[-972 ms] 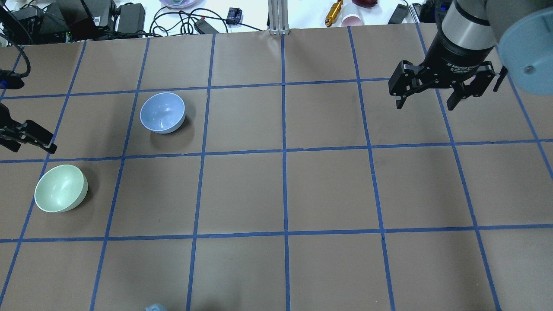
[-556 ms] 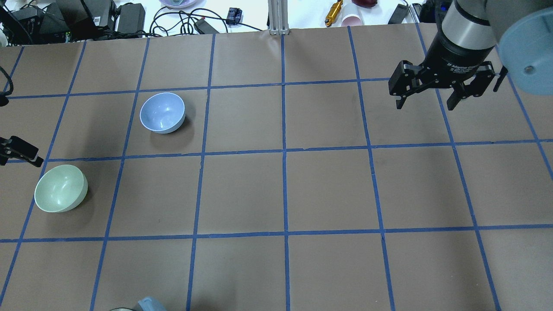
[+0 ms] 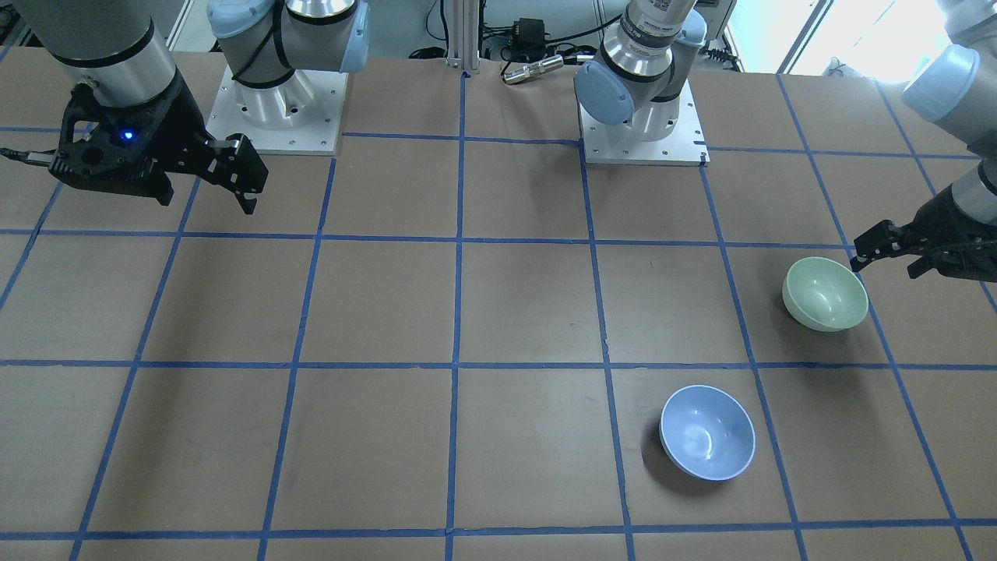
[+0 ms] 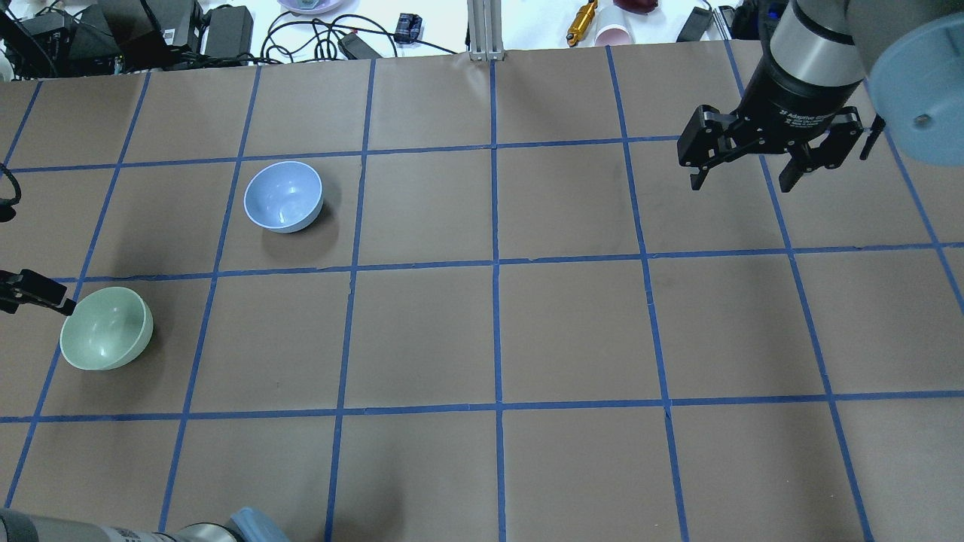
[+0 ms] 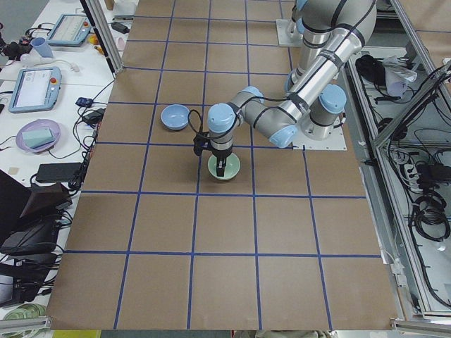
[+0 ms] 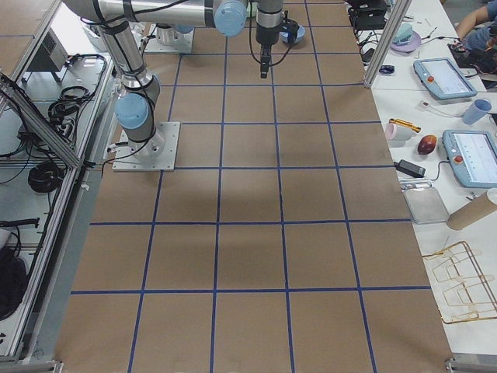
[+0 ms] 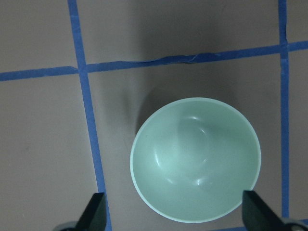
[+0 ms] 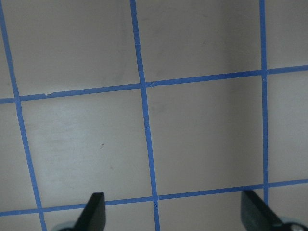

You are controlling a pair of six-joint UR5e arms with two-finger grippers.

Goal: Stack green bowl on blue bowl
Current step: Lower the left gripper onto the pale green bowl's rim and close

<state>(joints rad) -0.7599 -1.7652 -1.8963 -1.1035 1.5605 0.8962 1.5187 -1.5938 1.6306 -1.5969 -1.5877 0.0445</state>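
Note:
The green bowl (image 4: 105, 329) stands upright at the table's left side; it also shows in the front view (image 3: 826, 294). The blue bowl (image 4: 283, 196) stands upright one grid square farther out, also seen in the front view (image 3: 707, 432). My left gripper (image 3: 892, 253) is open and empty and hovers over the green bowl. In the left wrist view (image 7: 175, 214) the green bowl (image 7: 195, 159) lies below, between the two spread fingertips. My right gripper (image 4: 742, 181) is open and empty, high over the far right of the table, far from both bowls.
The brown table top (image 4: 497, 339) carries a blue tape grid. Beyond its far edge lie cables and power adapters (image 4: 226, 26), a pink cup (image 4: 614, 34) and an aluminium post (image 4: 486, 30). The two arm bases (image 3: 273, 101) stand at the robot's edge.
My left gripper has moved toward the green bowl and now sits over it. The right arm has barely moved. Both bowls stay in place.

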